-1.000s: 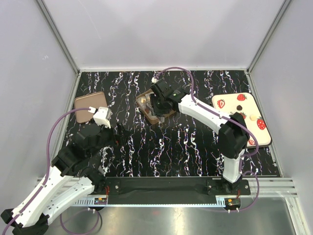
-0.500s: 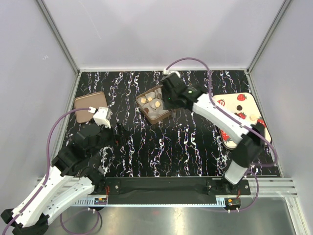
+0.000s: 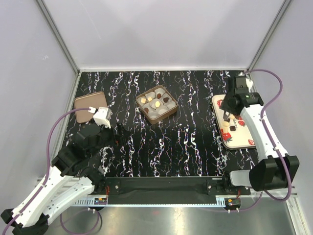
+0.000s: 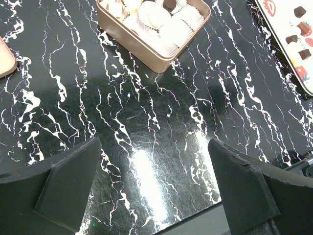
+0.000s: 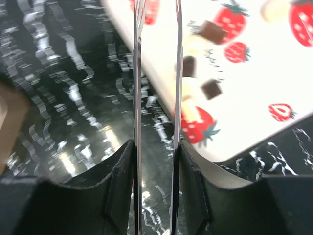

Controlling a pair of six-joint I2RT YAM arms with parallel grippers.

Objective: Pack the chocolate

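Note:
Several pieces of chocolate [image 3: 233, 128] lie on the white strawberry-print tray [image 3: 242, 139] at the right. In the right wrist view these are dark squares [image 5: 211, 89] and pale pieces on the tray [image 5: 254, 98]. More chocolate [image 3: 166, 99] sits in white paper cups inside the brown box [image 3: 156, 115] at mid-table. My right gripper [image 3: 228, 110] hangs over the tray's left part. Its thin blades [image 5: 156, 19] stand a little apart with nothing between them. My left gripper [image 4: 154, 147] is wide open over bare table at the near left, short of the box [image 4: 151, 46].
A brown lid [image 3: 89, 106] lies at the far left, its corner in the left wrist view [image 4: 5, 56]. Grey walls close the table on three sides. A black rail [image 3: 161, 185] runs along the near edge.
My right arm has swung from over the box across to the tray at the right. The box now shows uncovered. The left arm has not moved.

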